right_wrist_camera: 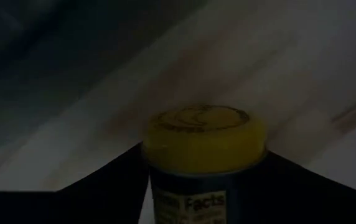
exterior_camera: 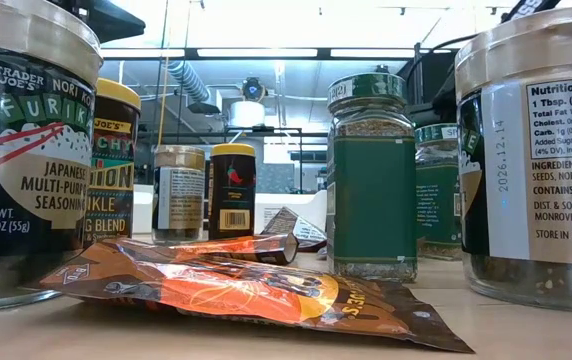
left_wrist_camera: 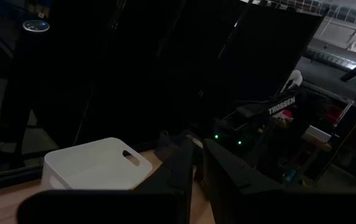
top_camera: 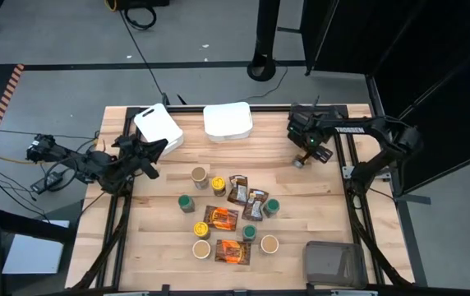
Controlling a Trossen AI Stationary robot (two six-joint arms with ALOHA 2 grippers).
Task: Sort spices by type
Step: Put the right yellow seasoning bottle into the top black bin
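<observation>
So the right hand (top_camera: pixel 302 158) sits upper right of the frame in the overhead shot, near the counter's (top_camera: pixel 317 210) far edge, with a yellow-lidded jar (right_wrist_camera: pixel 203 152) between its fingers; the wrist cam shows the dark fingers flanking the jar on both sides, but the contact points are cut off at the bottom edge, so I can't honestly tell if it's clamped on or just loosely around it; from above the jar is mostly hidden under the hand, just a little round bit peeking out. The left hand (top_camera: pixel 154 156) is parked on the left side of the frame by the nearer white tub (top_camera: pixel 158 127), fingers pressed together with nothing in them; its wrist view is super dark, only that tub and the other arm's logo are readable. A second white tub (top_camera: pixel 228 120) sits top centre; a grey bin (top_camera: pixel 334 263) is at the lower right. The rest of the spices are bunched mid-counter: jars with tan, yellow and green lids plus orange-and-brown packets (top_camera: pixel 222 219), a couple of packets overlapping. The low cam is basically blocked by big close-up jars; one foil packet (exterior_camera: pixel 256 290) lies flat in front, and the hands aren't visible there.
</observation>
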